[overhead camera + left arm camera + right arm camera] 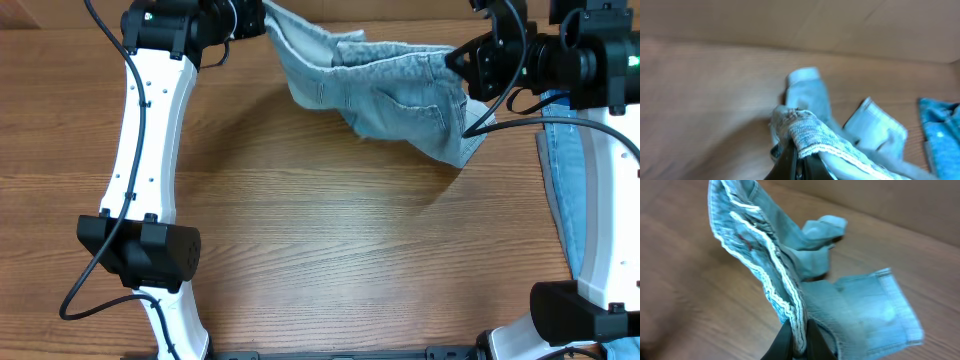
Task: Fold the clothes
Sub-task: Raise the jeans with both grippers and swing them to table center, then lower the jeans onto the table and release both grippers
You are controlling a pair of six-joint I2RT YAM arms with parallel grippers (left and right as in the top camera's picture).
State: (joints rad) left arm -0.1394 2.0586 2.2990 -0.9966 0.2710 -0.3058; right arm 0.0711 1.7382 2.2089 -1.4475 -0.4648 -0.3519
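The pale blue denim shorts (385, 95) hang stretched between my two grippers above the far part of the table, sagging low in the middle and at the right corner. My left gripper (255, 18) is shut on the shorts' left edge; in the left wrist view (799, 150) its jaws pinch a stitched hem of the shorts (815, 131). My right gripper (458, 62) is shut on the right edge; in the right wrist view (799, 339) its jaws clamp a bunched, stitched seam of the shorts (785, 275).
A second, brighter blue denim piece (562, 175) lies along the right side of the wooden table (330, 260), partly under the right arm; it also shows in the left wrist view (942, 130). The arm bases stand at the near left (140, 250) and near right (585, 310).
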